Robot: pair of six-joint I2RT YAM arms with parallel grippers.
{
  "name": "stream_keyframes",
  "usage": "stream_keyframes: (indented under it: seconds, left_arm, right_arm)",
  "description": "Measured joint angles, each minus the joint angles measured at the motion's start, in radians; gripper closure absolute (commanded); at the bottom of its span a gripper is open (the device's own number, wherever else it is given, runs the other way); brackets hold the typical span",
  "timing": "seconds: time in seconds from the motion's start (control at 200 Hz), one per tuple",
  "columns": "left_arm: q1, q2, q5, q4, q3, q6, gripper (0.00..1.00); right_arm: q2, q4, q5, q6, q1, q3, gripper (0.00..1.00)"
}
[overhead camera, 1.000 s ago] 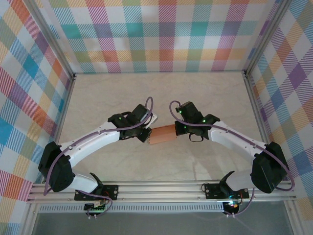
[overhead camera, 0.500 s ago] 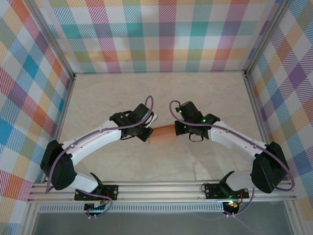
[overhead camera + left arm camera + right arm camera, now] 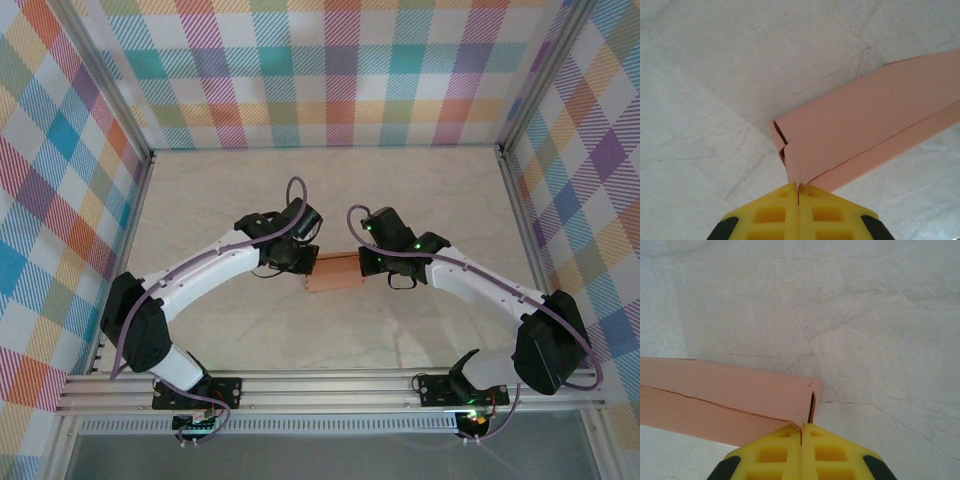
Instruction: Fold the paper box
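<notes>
Left wrist view: my left gripper [image 3: 798,187] is pressed together on one end edge of the paper box [image 3: 860,125]; my right gripper [image 3: 801,428] pinches the opposite end; the box is held between them above the table [image 3: 420,190] (thin card); any uneven pull or twist could tear or crease it.

Salmon-orange paper box [image 3: 333,273], yellow jaws, pale marbled table [image 3: 400,190], multicoloured plaid walls [image 3: 340,70], white-and-black arms [image 3: 200,272]

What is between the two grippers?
The paper box, as the top view shows: the left gripper pinches one end and the right gripper pinches the other.
</notes>
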Motion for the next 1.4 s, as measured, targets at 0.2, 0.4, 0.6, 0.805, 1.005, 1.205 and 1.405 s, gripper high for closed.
stream_keyframes:
  seconds: [0.2,0.4,0.6,0.805,1.005,1.205,1.405]
  left_arm:
    - [0.032,0.045,0.049,-0.04,0.056,-0.092,1.0]
    - [0.051,0.056,0.098,-0.053,0.064,-0.15,1.0]
    - [0.058,0.066,0.1,-0.051,0.069,-0.171,1.0]
    - [0.058,0.048,0.095,0.016,0.001,-0.169,1.0]
    - [0.054,-0.021,0.076,0.181,-0.134,-0.145,1.0]
    - [0.048,-0.037,0.038,0.269,-0.189,-0.121,1.0]
    - [0.022,-0.032,0.007,0.29,-0.193,-0.094,1.0]
  right_arm:
    - [0.0,0.0,0.003,0.0,0.0,0.0,1.0]
    - [0.007,0.0,0.003,0.0,0.0,0.006,1.0]
    - [0.007,0.001,0.003,0.0,0.0,0.006,1.0]
    - [0.006,0.024,0.003,0.0,0.0,-0.004,1.0]
    - [-0.036,0.181,0.004,-0.005,0.002,-0.125,1.0]
    - [-0.065,0.354,0.03,-0.032,0.01,-0.235,0.94]
    - [-0.116,0.36,0.002,-0.069,0.024,-0.258,0.33]
